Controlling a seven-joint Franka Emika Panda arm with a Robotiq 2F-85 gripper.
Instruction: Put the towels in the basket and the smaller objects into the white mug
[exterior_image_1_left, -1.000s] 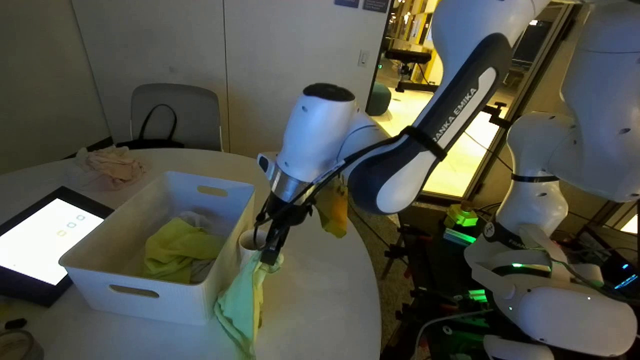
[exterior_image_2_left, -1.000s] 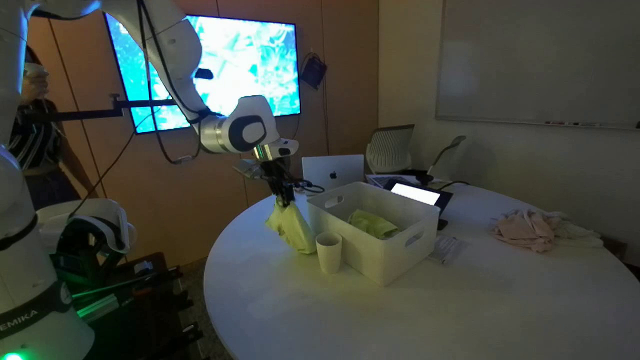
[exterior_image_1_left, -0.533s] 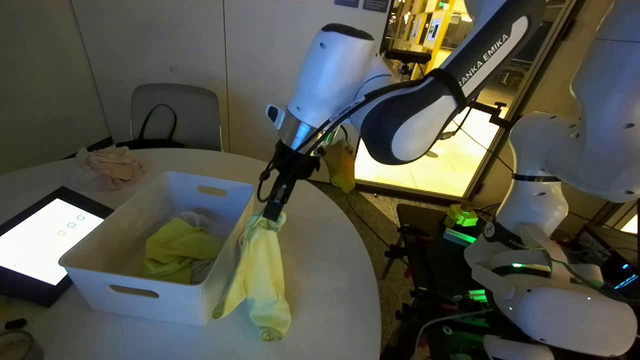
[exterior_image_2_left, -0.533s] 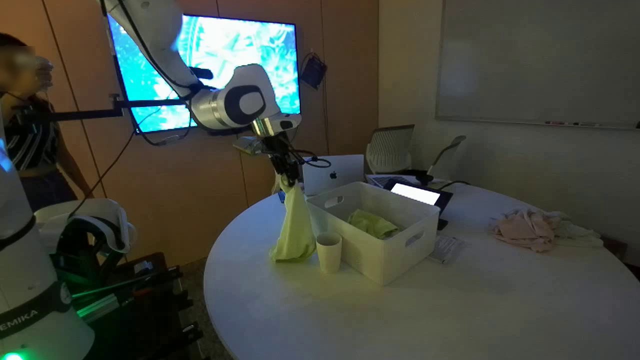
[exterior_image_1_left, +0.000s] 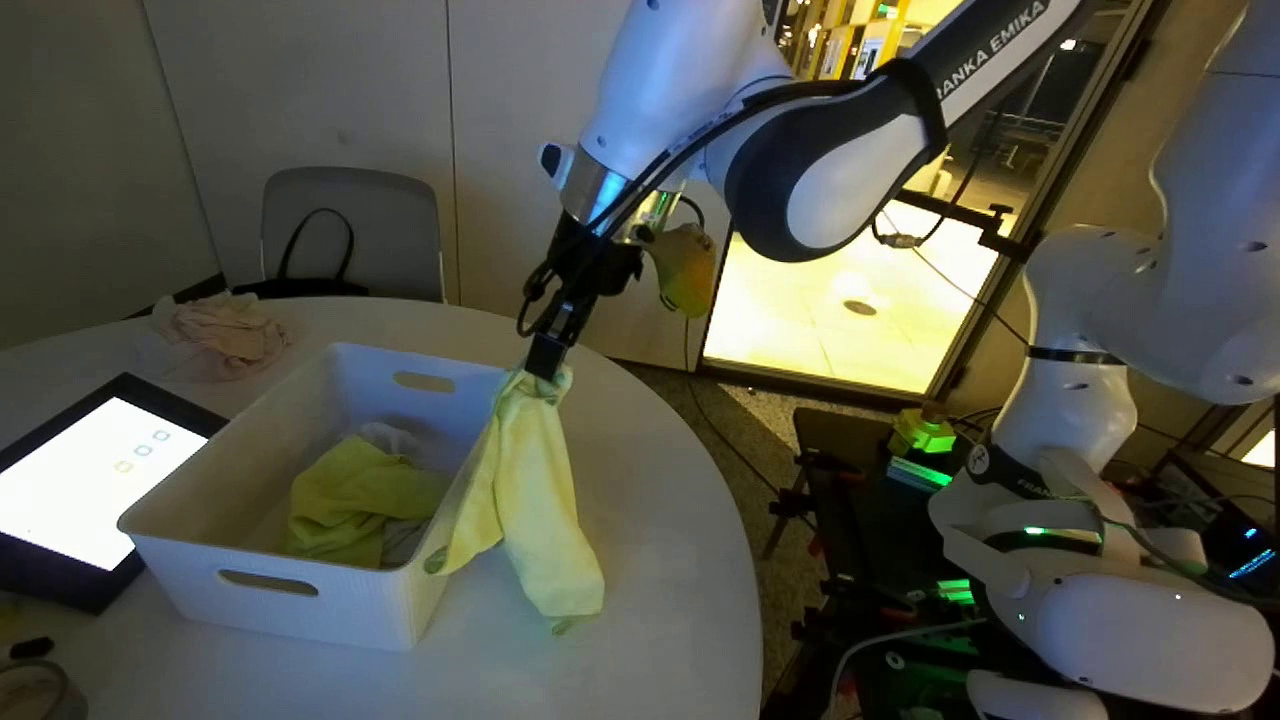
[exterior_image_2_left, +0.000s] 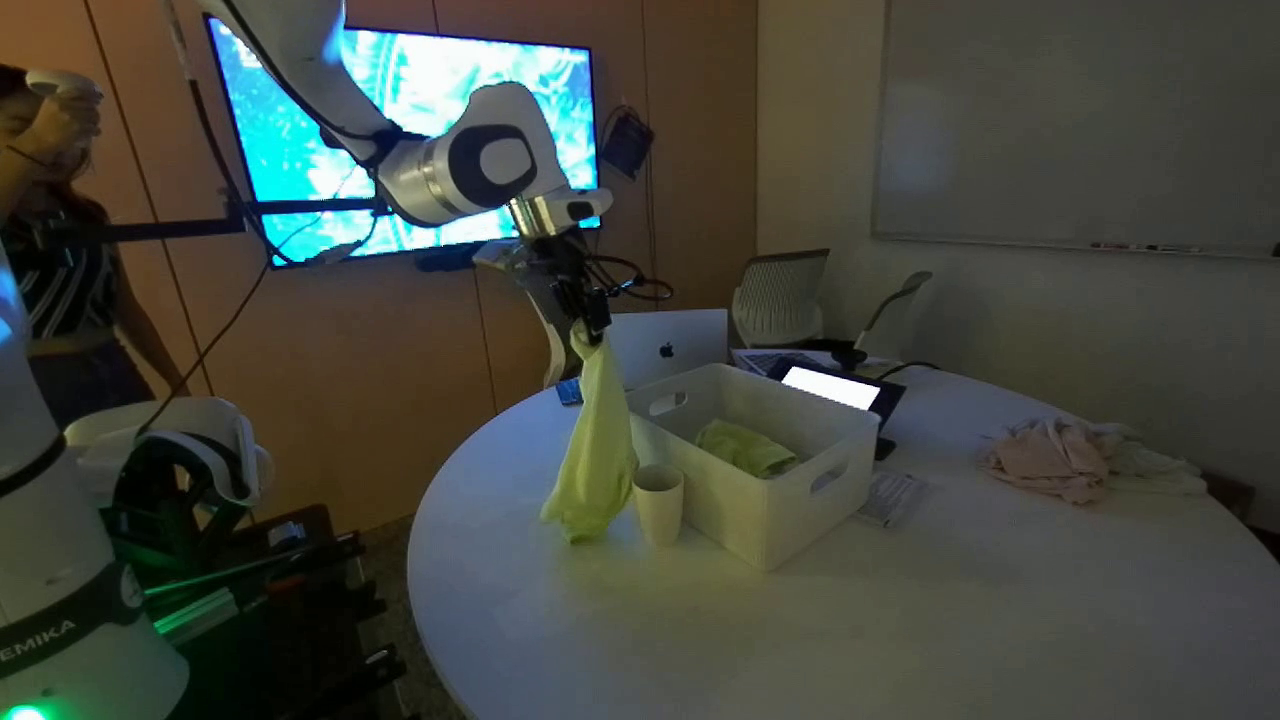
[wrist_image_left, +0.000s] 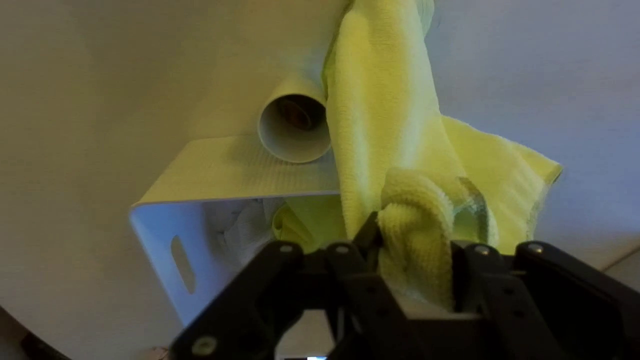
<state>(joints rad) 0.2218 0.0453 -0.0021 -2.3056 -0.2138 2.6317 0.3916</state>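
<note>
Towel (wrist_image_left: 385, 115) in the claw (wrist_image_left: 416, 242): bright yellow-green, nubby, limp.

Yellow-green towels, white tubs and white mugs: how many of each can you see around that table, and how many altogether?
Yellow-green towels: 2 showing, one held by the gripper, one in the tub; folds could hide more
White tub: 1
White mug: 1
Total: 4
</note>
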